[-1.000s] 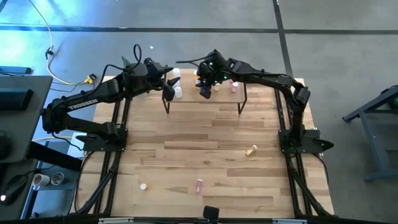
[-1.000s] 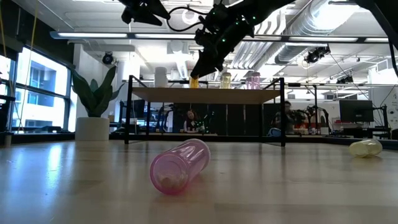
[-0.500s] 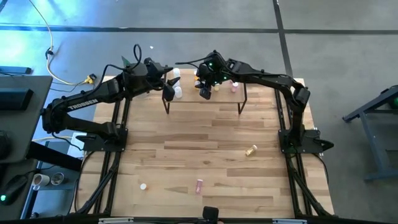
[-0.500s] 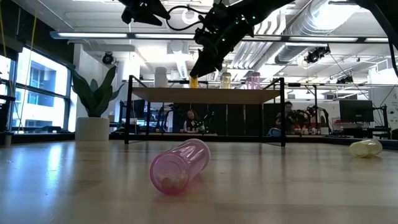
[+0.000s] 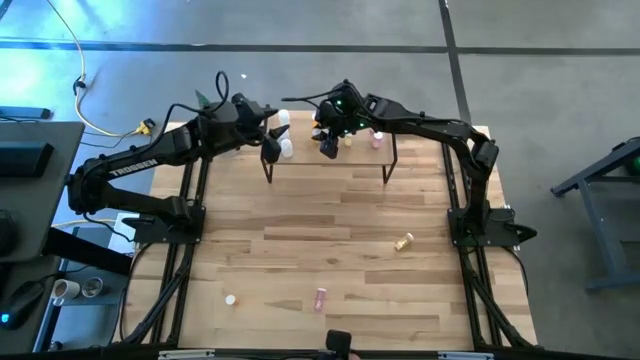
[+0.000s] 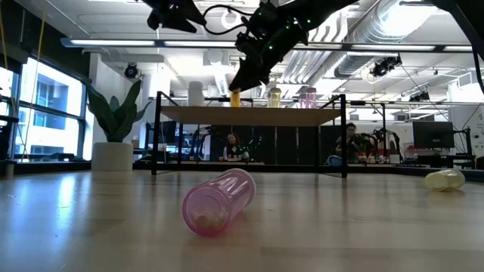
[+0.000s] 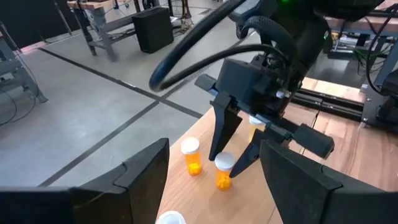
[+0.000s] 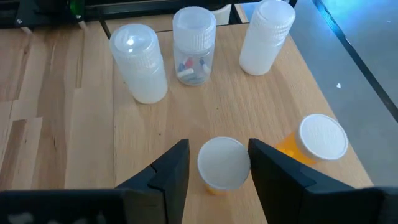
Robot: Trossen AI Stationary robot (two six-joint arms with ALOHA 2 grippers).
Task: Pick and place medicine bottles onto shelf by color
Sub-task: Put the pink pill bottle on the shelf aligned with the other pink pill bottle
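Two orange bottles stand upright on the shelf, and the right gripper sits around the nearer one: that orange bottle shows only its white cap between the fingers, its body hidden beneath. A gap shows on the left side of the cap, so the fingers stand apart and are not clamped on it. The second orange bottle is just beside, near the shelf's edge. From the left wrist view the same pair appears, though the right gripper's fingers cover part of the nearer one.

Three white bottles stand in a row farther along the board; the middle one is clear enough to show small coloured pills inside, while what the other two hold cannot be made out. A pink bottle stands toward the shelf's other end, small and hard to read from above.

The left gripper hangs over the shelf's left end, fingers wide apart and holding nothing.

On the tabletop lie a pink bottle on its side, a yellowish bottle, probably on its side too, and an orange bottle with a white cap.
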